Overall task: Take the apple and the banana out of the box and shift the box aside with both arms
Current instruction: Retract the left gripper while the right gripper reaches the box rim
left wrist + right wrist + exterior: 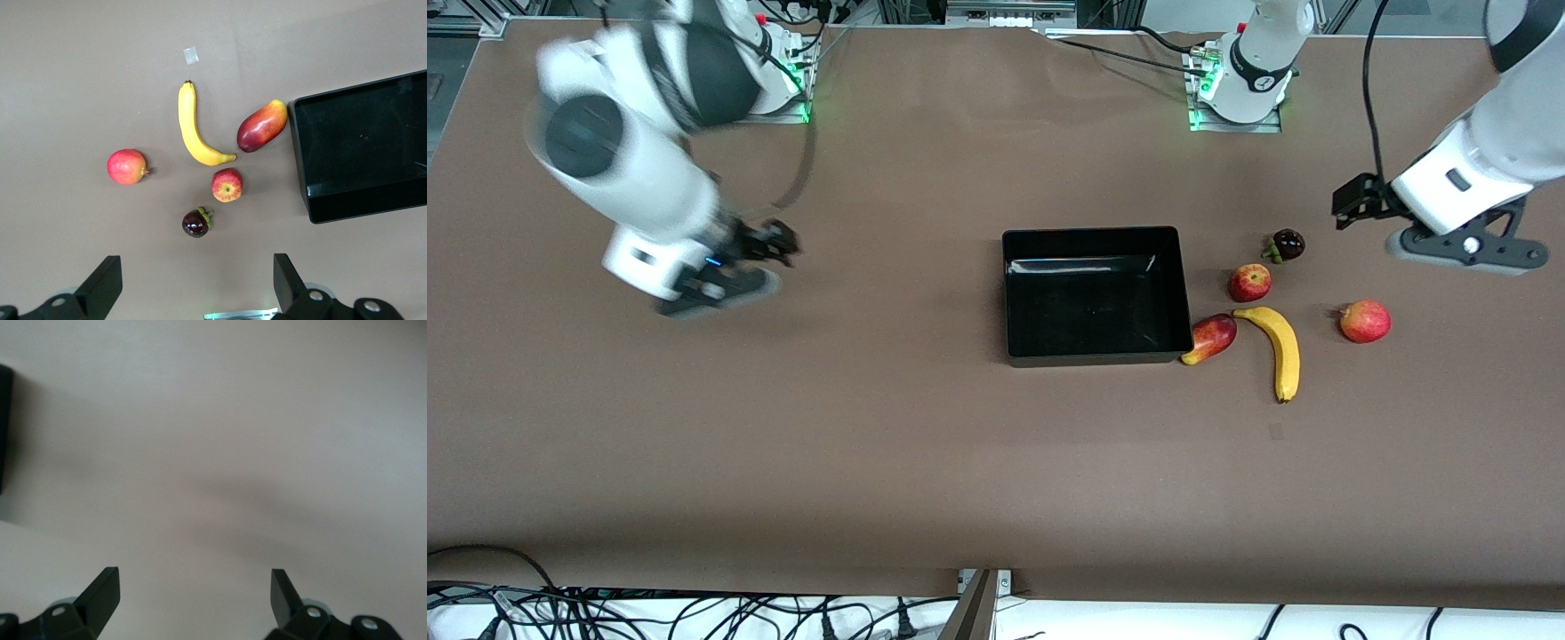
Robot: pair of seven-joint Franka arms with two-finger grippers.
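Toward the left arm's end of the table, your left gripper (193, 287) is hovering, fingers apart, over bare brown table (925, 444) near the mangosteen (197, 223). Your right gripper (193, 597) is hanging spread wide near the right arm's end, well apart from the box (1094, 293).

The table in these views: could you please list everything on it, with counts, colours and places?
Box: one, glossy black, mid-table, nothing inside.
Mango: one, red-yellow, touching the box's corner toward the left arm's end.
Banana: one, yellow, beside the mango, nearest the front camera.
Apple: one, red, just above the banana's tip.
Pomegranate: one, red, farther toward the left arm's end.
Mangosteen: one, dark purple, farthest from the front camera.
Table: brown.
Left gripper: black, open, over bare table near the mangosteen.
Right gripper: black, open, over bare table at the right arm's end.
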